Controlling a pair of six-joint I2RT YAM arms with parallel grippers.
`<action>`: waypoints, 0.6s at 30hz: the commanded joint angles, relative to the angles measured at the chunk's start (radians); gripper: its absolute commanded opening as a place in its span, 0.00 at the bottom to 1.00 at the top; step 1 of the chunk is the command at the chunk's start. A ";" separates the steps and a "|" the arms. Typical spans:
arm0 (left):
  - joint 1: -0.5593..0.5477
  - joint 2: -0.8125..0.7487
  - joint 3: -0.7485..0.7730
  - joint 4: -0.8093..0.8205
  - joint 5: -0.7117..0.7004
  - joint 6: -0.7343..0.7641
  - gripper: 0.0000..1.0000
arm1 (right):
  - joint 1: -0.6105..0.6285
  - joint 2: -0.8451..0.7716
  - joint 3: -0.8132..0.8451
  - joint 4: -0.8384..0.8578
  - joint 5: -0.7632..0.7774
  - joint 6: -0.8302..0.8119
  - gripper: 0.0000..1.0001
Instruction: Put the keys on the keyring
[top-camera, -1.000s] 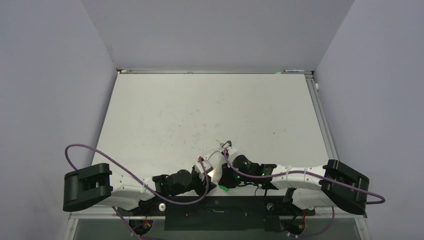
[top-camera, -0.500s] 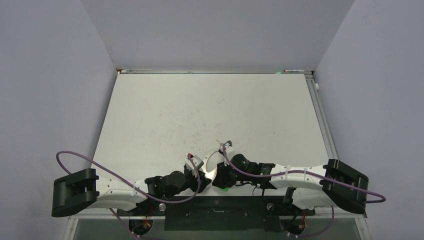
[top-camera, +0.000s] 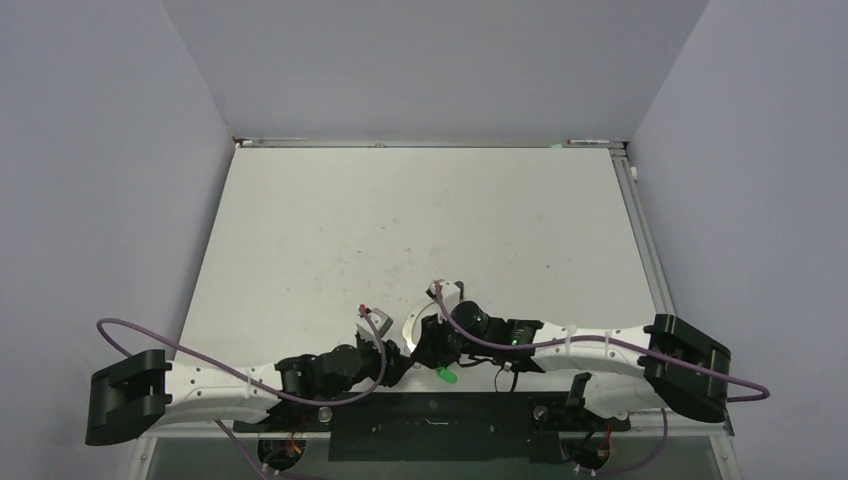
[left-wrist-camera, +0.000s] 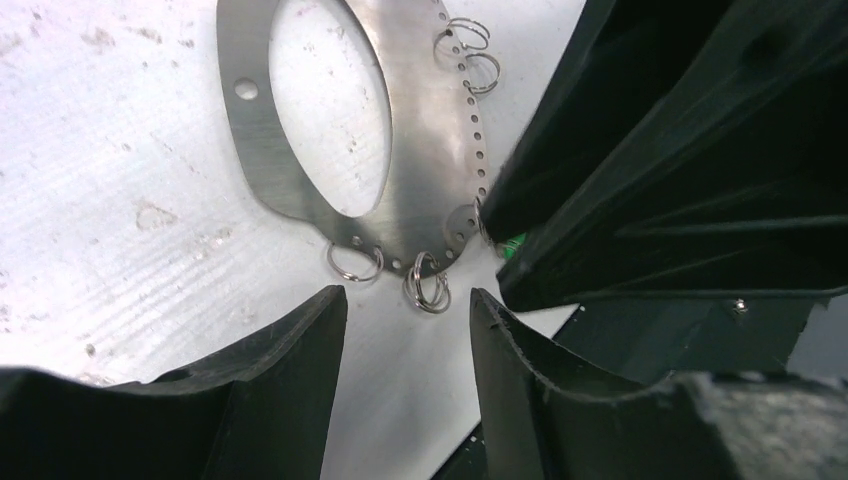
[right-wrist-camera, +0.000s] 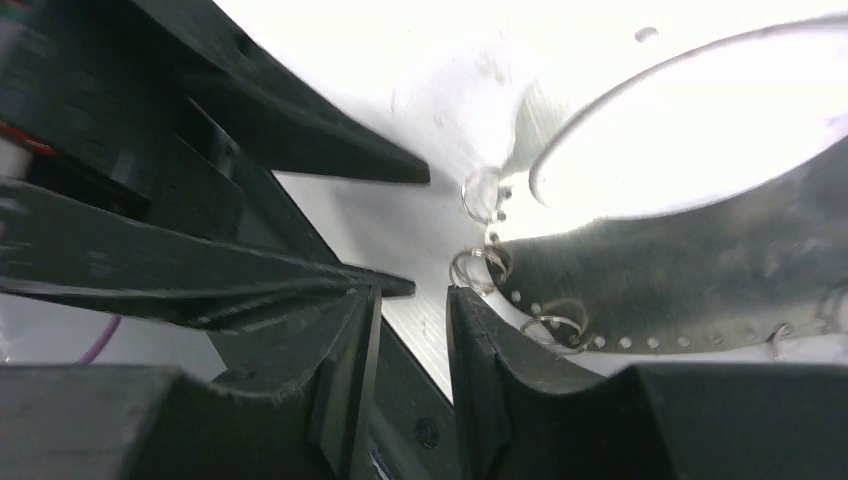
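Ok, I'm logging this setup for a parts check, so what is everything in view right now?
table: one, white and scuffed, under everything.
keyring: one, silver, a flat oval plate with small holes along its rim, lying on the table between the two grippers.
split rings: at least four, silver, hooked through the keyring's rim holes.
key: one green head showing, at the table's near edge by the right gripper; no other keys can be made out.
cables: two, purple, one looping off each arm.
left gripper: one, black, open, just short of the keyring's end.
right gripper: one, black, slightly open with nothing between the fingers, beside the keyring.
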 joint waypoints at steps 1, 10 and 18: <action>-0.004 -0.038 0.071 -0.130 -0.003 -0.128 0.46 | 0.003 -0.101 0.115 -0.094 0.177 -0.083 0.35; -0.037 0.007 0.254 -0.504 -0.108 -0.534 0.42 | 0.001 -0.203 0.090 -0.413 0.591 0.097 0.41; -0.094 0.251 0.498 -0.728 -0.141 -0.710 0.46 | 0.001 -0.297 0.021 -0.477 0.652 0.180 0.41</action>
